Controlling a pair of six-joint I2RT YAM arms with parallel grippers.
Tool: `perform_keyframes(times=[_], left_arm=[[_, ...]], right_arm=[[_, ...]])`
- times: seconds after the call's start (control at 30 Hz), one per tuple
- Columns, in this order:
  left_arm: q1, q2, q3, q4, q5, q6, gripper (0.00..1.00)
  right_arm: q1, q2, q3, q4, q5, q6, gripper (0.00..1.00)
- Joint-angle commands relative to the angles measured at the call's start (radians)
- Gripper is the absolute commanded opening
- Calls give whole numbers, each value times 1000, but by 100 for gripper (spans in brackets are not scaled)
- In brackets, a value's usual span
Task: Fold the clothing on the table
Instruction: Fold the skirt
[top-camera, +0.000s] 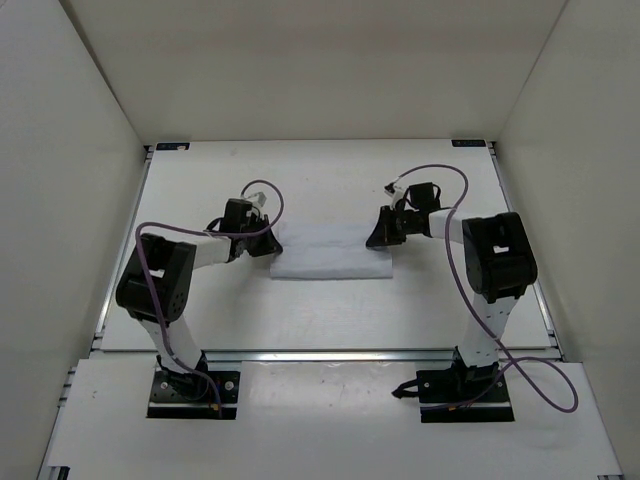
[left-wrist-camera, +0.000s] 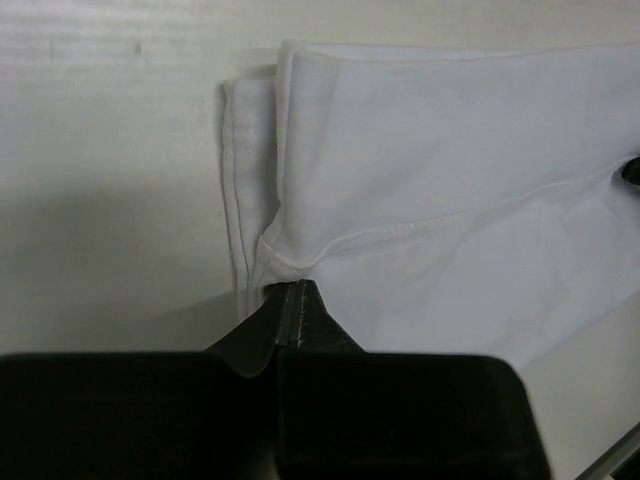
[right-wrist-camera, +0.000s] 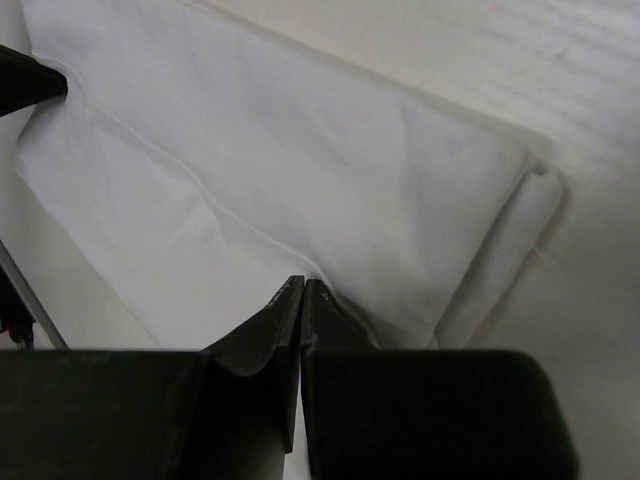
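The top view looks steeply down from above and behind both black arm bases (top-camera: 195, 392) (top-camera: 465, 395), far enough back to hold the whole flat matte white tabletop (top-camera: 330, 180). Each wrist view sits close behind its own black fingers (left-wrist-camera: 255, 335) (right-wrist-camera: 255, 335), facing along them at the thin, wrinkled white fabric piece (top-camera: 330, 255) (left-wrist-camera: 450, 150) (right-wrist-camera: 300, 170) just past their tips. All three views share that fabric piece.
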Motion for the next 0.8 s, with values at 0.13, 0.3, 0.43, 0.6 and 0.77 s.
perform_keyframes(times=[0.13,0.3,0.43,0.6,0.77], left_arm=[[-10,85,190,-67,-11,64,0],[12,35,265,-175,36,107,45],[21,-65,282,-244,24,147,74],[-2,-257,207,-300,-92,173,84],[13,-371,6,-231,-79,120,58]], right_arm=[[-78,14,134,-71,49,-101,0],[-130,-98,156,-116,55,-99,0],[-128,-222,128,-134,102,-76,34],[-93,-385,-40,-97,176,-25,90],[-96,-422,-218,-85,184,26,93]])
